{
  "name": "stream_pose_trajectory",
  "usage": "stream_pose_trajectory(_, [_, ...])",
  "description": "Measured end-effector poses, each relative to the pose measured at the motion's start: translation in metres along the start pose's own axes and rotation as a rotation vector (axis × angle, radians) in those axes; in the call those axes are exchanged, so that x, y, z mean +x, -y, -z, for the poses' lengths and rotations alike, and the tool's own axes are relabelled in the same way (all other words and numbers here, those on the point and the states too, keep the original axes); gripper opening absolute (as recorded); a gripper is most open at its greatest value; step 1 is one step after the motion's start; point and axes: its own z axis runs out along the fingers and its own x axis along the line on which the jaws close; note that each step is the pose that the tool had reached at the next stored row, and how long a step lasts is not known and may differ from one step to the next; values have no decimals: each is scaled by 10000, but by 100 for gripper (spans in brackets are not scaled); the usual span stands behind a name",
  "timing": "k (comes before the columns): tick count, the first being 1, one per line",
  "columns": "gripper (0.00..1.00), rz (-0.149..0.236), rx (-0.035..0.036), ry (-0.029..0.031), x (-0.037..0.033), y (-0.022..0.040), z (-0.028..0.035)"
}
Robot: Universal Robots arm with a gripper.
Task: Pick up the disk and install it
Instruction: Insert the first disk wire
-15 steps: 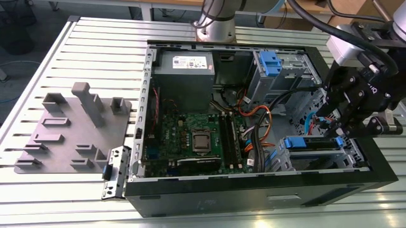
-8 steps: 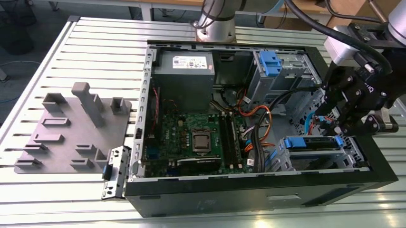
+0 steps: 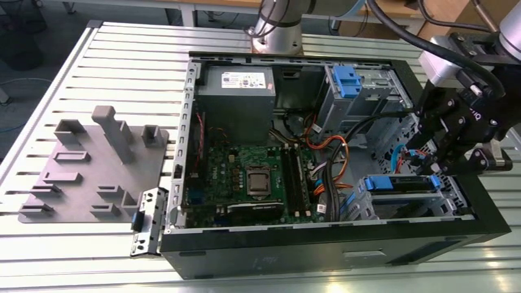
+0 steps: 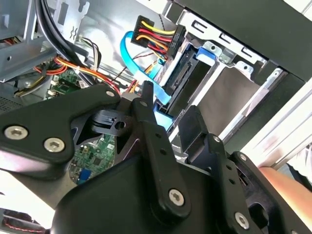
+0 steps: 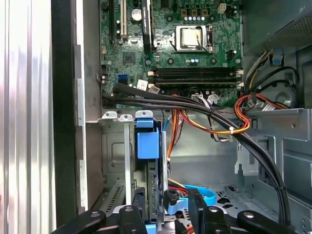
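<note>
Looking down into an open computer case (image 3: pixel 326 253) lying flat on a slatted metal table (image 3: pixel 122 61). Got the gripper (image 3: pixel 425 160) hanging over the case's corner at the exterior view's right, just above the drive cage (image 3: pixel 457 198). Going by both wrist views for the fingers (image 5: pixel 196 204): parted a little, narrow gap, nothing clamped in there as far as visible. Just seeing a flat blue cable (image 5: pixel 204 195) running behind the gap.

Can spot the disk (image 3: pixel 401 184) sitting inside that cage, standing on edge with blue caddy parts at its ends, just under the gripper. In the first wrist view, same disk (image 5: pixel 147 145) showing up edge-on in its slot with the blue tab facing the camera, just beside the fingertips. Can't tell about any contact between fingers and disk, so leaving that alone. In the second wrist view, seeing a plug (image 4: pixel 155 34) with red, yellow and black wires close by the disk's end, beside the blue cable.

Elsewhere in the case: green motherboard (image 3: pixel 252 174) in the middle, grey power supply box (image 3: pixel 236 85) in the far corner, and a bare blue bracket (image 3: pixel 346 82) up in another bay, well apart from the disk. Also got a grey plastic fixture (image 3: pixel 89 165) parked on the table at the exterior view's left, away from the case.
</note>
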Motion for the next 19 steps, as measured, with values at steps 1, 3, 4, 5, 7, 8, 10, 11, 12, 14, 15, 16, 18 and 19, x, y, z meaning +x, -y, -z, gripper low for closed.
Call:
stream_pose_trajectory(1, [48, 0, 0, -1, 0, 3, -13])
stream_pose_trajectory(3, [48, -1, 0, -3, 1, 8, -37])
stream_pose_trajectory(4, [48, -1, -3, -6, 1, 8, -50])
stream_pose_trajectory(5, [48, -1, -6, -9, 2, 9, -61])
stream_pose_trajectory(7, [48, 0, -6, -12, 1, 9, -66])
stream_pose_trajectory(8, [48, 0, -7, -12, 1, 9, -66])
stream_pose_trajectory(10, [48, 0, -7, -12, 2, 9, -67])
stream_pose_trajectory(11, [48, 0, -6, -10, 2, 9, -68])
stream_pose_trajectory(12, [48, 0, -7, -10, 2, 9, -68])
stream_pose_trajectory(14, [48, 0, -7, -10, 2, 9, -68])
stream_pose_trajectory(15, [48, 0, -7, -11, 2, 9, -68])
stream_pose_trajectory(16, [48, 0, -6, -11, 2, 9, -68])
stream_pose_trajectory(18, [46, 0, -7, -10, 2, 9, -69])
stream_pose_trajectory(19, [40, 0, -7, -10, 2, 9, -69])
